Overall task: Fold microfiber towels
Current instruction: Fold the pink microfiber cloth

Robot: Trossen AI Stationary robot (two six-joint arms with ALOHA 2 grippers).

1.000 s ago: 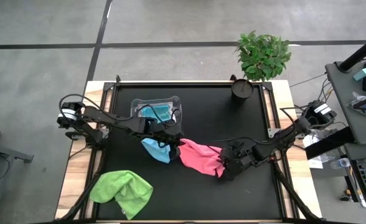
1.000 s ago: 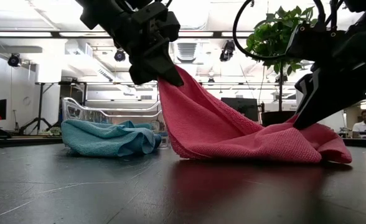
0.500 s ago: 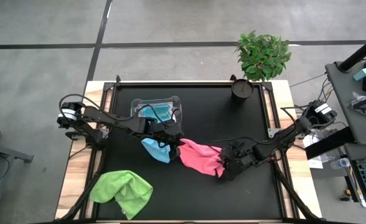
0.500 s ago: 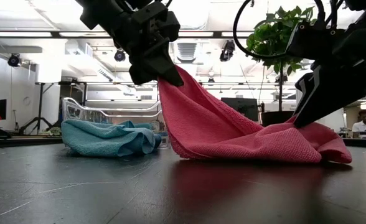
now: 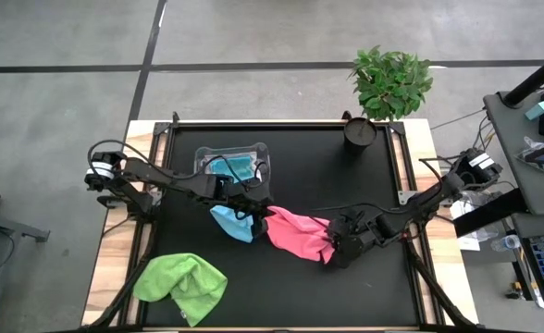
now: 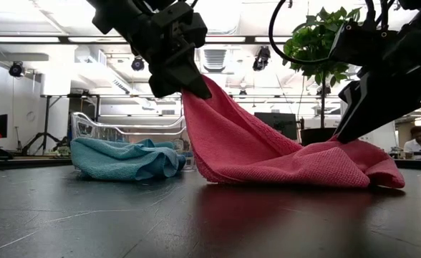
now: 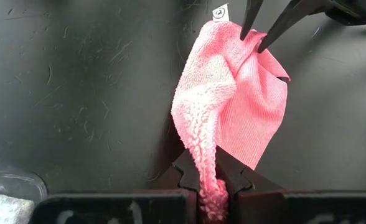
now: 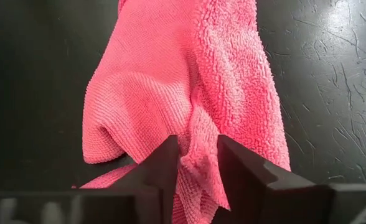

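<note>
The pink towel is stretched between my two grippers in the middle of the black table. My left gripper is shut on its left end, held up above the table. My right gripper is closed on its right end, low by the table. A light blue towel lies crumpled just left of the pink one. Another blue towel lies in the clear tub. The lime green towel lies bunched near the front left corner. My left gripper pinches a bunched end of the pink towel between its two fingers, slanting down from the table's left. That end is lifted clear, and the cloth slopes down from it to the table. My right gripper has a bunched fold at the towel's right end between its two fingers, coming slanting down from the table's right. How many layers, I cannot tell. This end lies low on the table.
A potted plant stands at the far right corner. The tub stands at the far left of the mat. Bare black mat lies in front of the pink towel and to its far right.
</note>
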